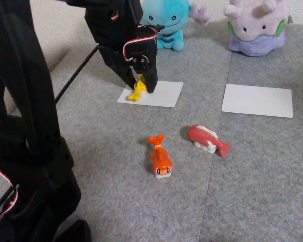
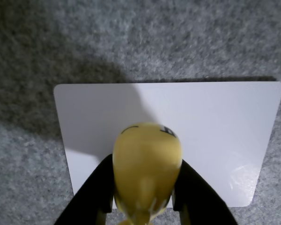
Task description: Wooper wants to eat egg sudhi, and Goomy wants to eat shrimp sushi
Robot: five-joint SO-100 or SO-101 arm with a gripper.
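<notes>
My black gripper point(image 1: 140, 85) is shut on the yellow egg sudhi point(image 1: 137, 89), holding it at the left end of a white card point(image 1: 159, 94) that lies in front of the blue Wooper point(image 1: 166, 20). From the wrist view the egg sudhi point(image 2: 147, 164) sits between two black fingers point(image 2: 94, 197), just above the card point(image 2: 215, 140); whether it touches the card I cannot tell. The orange shrimp sushi point(image 1: 159, 159) lies on the grey mat in the middle. Goomy point(image 1: 256, 25), pale lilac, sits at the back right behind a second white card point(image 1: 257, 100).
A pink-red toy sushi with white stripes point(image 1: 208, 139) lies right of the shrimp sushi. The arm's black base and cables point(image 1: 25, 151) take up the left side of the fixed view. A seam in the grey mat point(image 1: 218, 131) runs front to back.
</notes>
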